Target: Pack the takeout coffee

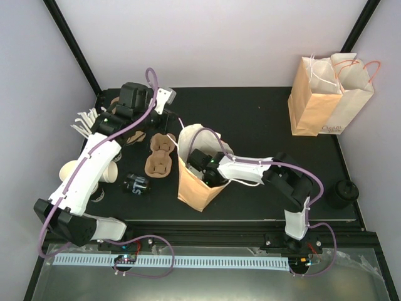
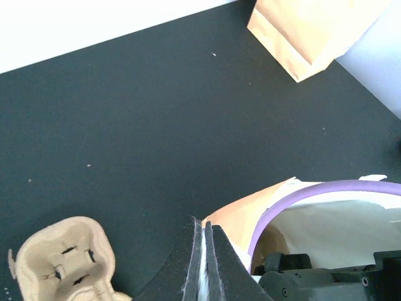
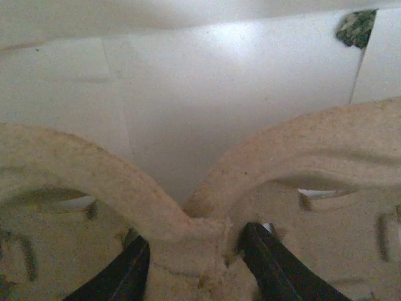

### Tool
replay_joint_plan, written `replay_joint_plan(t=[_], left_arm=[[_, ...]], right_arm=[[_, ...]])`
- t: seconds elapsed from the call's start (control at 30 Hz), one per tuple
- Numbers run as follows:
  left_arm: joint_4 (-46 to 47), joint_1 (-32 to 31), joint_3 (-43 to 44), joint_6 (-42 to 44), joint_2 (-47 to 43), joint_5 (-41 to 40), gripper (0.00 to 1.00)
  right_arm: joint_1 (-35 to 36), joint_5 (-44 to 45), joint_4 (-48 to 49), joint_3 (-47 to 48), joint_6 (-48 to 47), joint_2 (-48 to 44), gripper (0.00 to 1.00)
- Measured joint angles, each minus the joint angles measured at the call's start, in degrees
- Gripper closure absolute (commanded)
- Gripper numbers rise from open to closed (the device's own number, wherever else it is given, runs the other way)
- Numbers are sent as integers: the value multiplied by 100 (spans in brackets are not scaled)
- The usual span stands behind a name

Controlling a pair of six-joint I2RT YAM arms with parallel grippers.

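— How many paper bags?

— Counted three: an open paper bag (image 1: pixel 191 188) near the middle of the worktop (image 1: pixel 250 119), then a brown bag (image 1: pixel 311 103) and a paler bag (image 1: pixel 356 94) standing upright and touching at the far right corner.

— And cup carriers?

— Two for certain: a loose pulp carrier (image 1: pixel 160 155) lying just left of the open paper bag, and a bagged carrier (image 3: pixel 301 169) down inside it. Can also make out brown pulp pieces under the left arm, too hidden to count.

— Any grip on the one inside?

— Yes. Right end effector (image 3: pixel 194 248) partly open, clamped across the middle ridge of the bagged carrier, with one black finger on each side and the bag's white inner wall right behind.

— And the left end effector (image 2: pixel 202 227)?

— Closed tight, pinching a thin white strip (image 2: pixel 201 269) right at the rim of the open paper bag. Cannot tell whether part of the bag.

— Where to find the takeout coffee (image 1: pixel 136 184)?

— Just one seen, apparently tipped on its side on the worktop, between the left arm and the loose pulp carrier, apart from the open paper bag and touched by neither end effector.

— Lidless cups?

— Two, both lying down: an outer lidless cup (image 1: pixel 70 169) on the left arm's left side, and an inner lidless cup (image 1: pixel 111 172) on its right, near the coffee.
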Motion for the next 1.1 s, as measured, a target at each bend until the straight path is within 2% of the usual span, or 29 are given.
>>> replay_joint_plan(t=[0.37, 0.43, 0.47, 0.5, 0.53, 0.57, 1.1], left_arm=[[0, 15, -22, -7, 208, 566, 98], [2, 20, -24, -7, 205, 577, 98], [11, 20, -35, -7, 205, 584, 98], [17, 20, -48, -7, 205, 586, 98], [33, 20, -66, -7, 205, 586, 98], [48, 20, -85, -7, 203, 586, 97], [74, 22, -313, -2, 122, 678, 96]], right_arm=[[26, -87, -313, -170, 168, -153, 60], [26, -87, -315, -168, 168, -153, 56], [26, -90, -315, -166, 166, -153, 49], [26, -105, -323, -160, 166, -153, 37], [33, -122, -332, -151, 177, -153, 15], [39, -125, -343, -146, 212, -153, 2], [94, -109, -1185, -321, 295, -557, 0]])
